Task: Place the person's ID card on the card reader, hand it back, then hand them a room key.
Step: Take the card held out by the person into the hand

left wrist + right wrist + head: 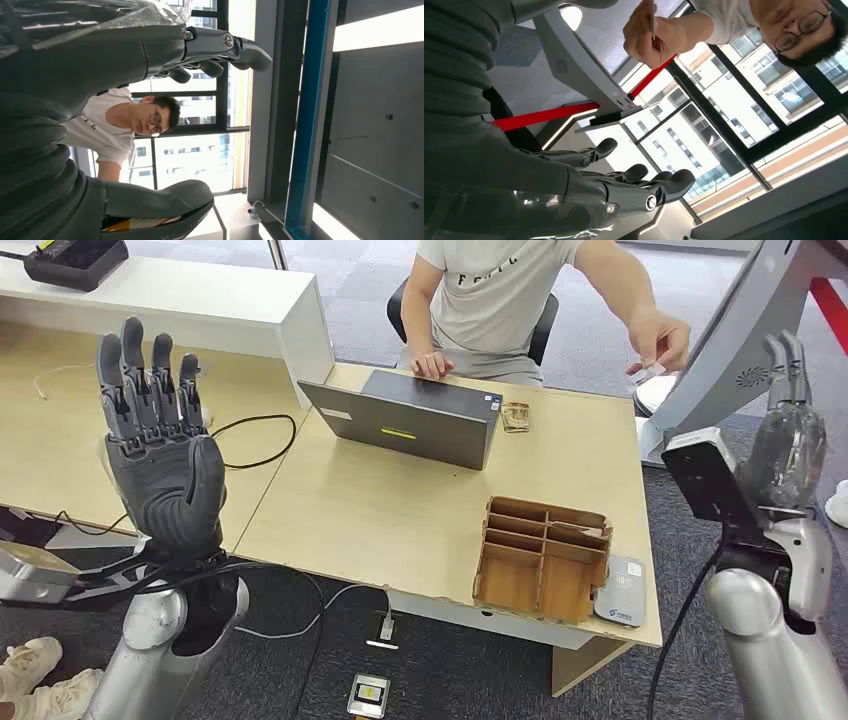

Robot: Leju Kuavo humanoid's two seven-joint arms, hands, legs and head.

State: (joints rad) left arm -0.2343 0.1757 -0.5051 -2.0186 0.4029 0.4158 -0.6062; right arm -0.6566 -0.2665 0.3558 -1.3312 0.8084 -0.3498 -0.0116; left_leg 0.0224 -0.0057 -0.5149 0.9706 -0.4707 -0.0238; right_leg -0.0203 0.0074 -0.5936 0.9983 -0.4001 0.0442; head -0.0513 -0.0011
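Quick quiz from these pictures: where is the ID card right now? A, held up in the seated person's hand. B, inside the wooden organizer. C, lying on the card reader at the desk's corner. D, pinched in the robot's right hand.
A: the ID card is pinched in the person's hand, raised beside the desk, while the robot's right hand holds nothing.

A dark grey laptop and brown wooden organiser sit on the pale wood desk.

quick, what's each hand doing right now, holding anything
Left hand: open, raised with fingers upright and apart, holding nothing.
Right hand: open, raised, fingers extended, holding nothing.
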